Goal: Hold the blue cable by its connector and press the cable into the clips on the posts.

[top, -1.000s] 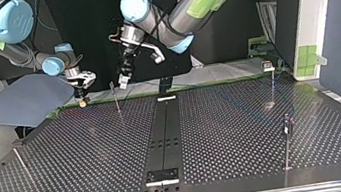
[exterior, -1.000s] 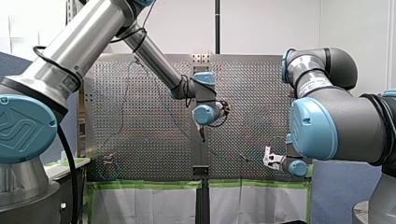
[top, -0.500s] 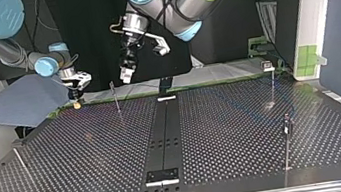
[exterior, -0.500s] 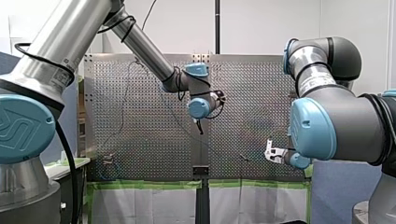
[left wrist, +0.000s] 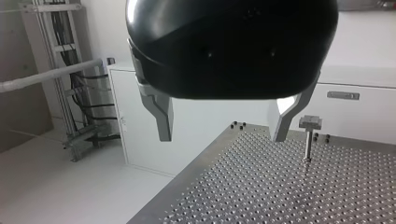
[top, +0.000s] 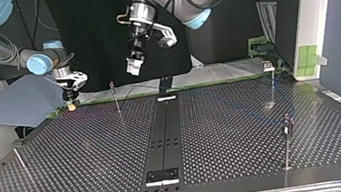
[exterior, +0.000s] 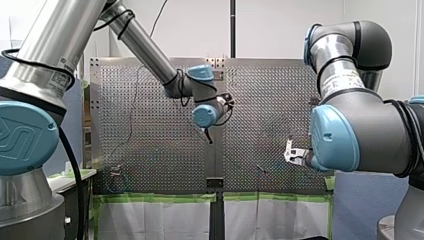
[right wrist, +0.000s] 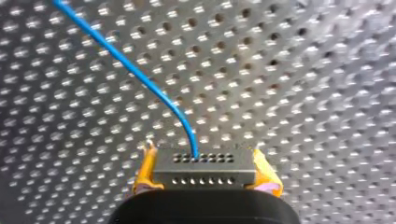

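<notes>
Right hand [right wrist: 205,164] pinches the black connector [right wrist: 205,179] between its yellow pads [right wrist: 145,170], in front of the upright perforated board. The blue cable [right wrist: 140,77] leaves the connector's face and runs off across the holes. Left hand [left wrist: 223,116] hangs spread wide and empty near a board edge, with a clip post [left wrist: 309,137] just beyond one finger. A hard pull toward a post could strain the thin cable at the connector, or twist the connector askew in the pads.
</notes>
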